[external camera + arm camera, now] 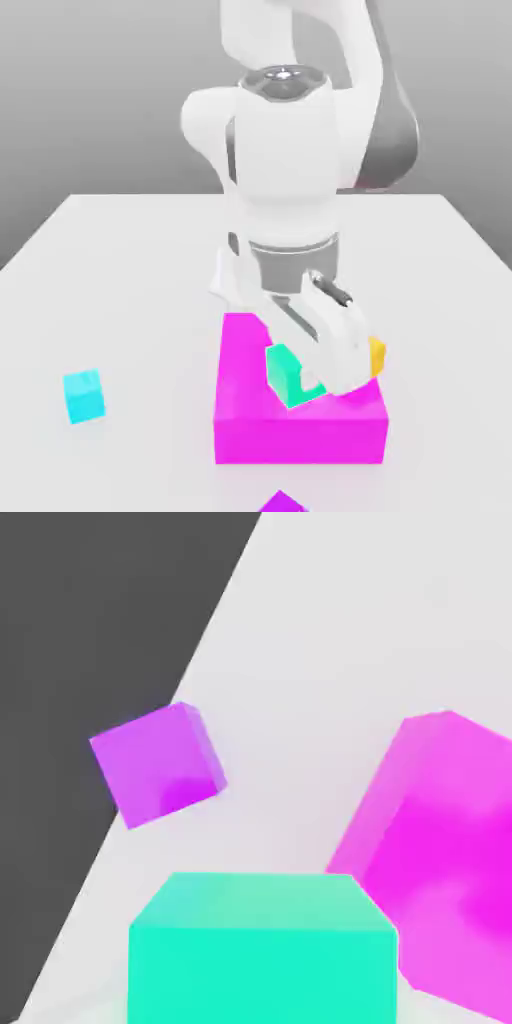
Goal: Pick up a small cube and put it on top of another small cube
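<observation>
The small teal-green cube (284, 372) sits at the tip of my gripper (316, 380), in front of the big magenta block (250, 425). In the hand view the same green cube (262, 947) lies close under the camera. My gripper is tilted and shut on it. The other small cube, orange-yellow (377, 356), peeks out from behind the hand at the magenta block's far corner on the exterior view's right. Most of it is hidden, and I cannot tell what it rests on.
The magenta block (450, 852) stands right beside the held cube. A purple piece (283, 503) (158, 762) lies on the white table near its front edge. A cyan-blue small cube (83, 396) sits alone at the exterior view's left.
</observation>
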{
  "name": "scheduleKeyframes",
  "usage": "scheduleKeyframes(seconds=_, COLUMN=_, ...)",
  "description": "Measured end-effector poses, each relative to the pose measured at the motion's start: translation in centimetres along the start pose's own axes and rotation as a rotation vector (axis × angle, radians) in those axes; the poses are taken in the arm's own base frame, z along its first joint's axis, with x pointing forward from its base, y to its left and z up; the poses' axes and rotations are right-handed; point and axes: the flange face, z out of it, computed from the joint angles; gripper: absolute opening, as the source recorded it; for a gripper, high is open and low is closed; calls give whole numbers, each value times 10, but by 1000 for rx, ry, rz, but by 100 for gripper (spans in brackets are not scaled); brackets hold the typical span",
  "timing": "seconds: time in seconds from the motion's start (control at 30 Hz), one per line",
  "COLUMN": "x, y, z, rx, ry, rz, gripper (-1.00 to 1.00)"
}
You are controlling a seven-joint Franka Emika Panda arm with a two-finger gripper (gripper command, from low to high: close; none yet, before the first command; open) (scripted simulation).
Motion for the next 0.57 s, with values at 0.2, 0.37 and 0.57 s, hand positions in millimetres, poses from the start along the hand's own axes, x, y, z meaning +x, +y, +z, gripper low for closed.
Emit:
scheduleKeyframes(seconds=0.2, x=-36, y=79, z=-12, rx=1, ry=38, rz=-56, gripper=-100)
scheduleKeyframes(seconds=0.37, x=-42, y=110, z=15, rx=9, ry=70, rz=-74, gripper=-100)
scheduleKeyframes(seconds=0.57, x=-40, y=112, z=52, rx=8, ry=67, rz=-77, gripper=100)
